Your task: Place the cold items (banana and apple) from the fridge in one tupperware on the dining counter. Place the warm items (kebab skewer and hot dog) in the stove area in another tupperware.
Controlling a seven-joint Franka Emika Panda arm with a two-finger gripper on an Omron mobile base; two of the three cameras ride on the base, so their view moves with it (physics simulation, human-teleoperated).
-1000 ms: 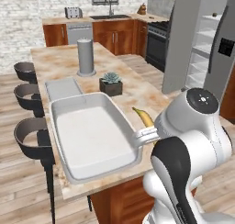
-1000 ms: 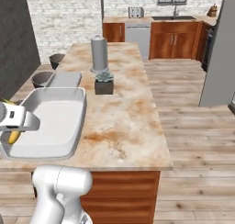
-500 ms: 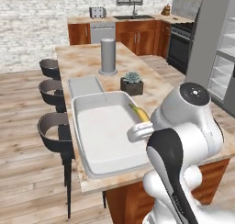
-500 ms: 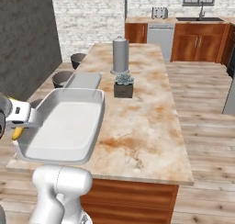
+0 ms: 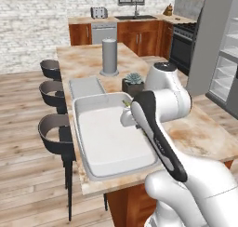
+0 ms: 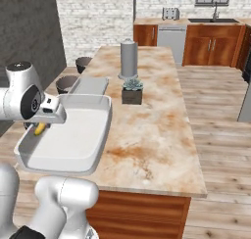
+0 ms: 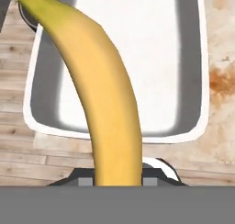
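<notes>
The curved yellow banana with a dark tip [image 7: 103,94] is sitting clamped in the tool [image 7: 117,175], whose jaws are closed tight on its lower end, and it is hanging over the pale whitish, thick-rimmed rectangular tray [image 5: 93,163]. That tray is lying on the beige-and-rust marbled stone tabletop [image 6: 152,130], with a flatter light-grey tray [image 5: 86,86] touching its far end. Beyond the pale tray are standing a small potted succulent in a dark box [image 6: 131,92] and a tall grey cylinder [image 5: 109,57]. The white arm is bending forward over the pale tray with the wrist pointing down. In the base views the arm's body is covering most of the banana, leaving a yellow sliver.
</notes>
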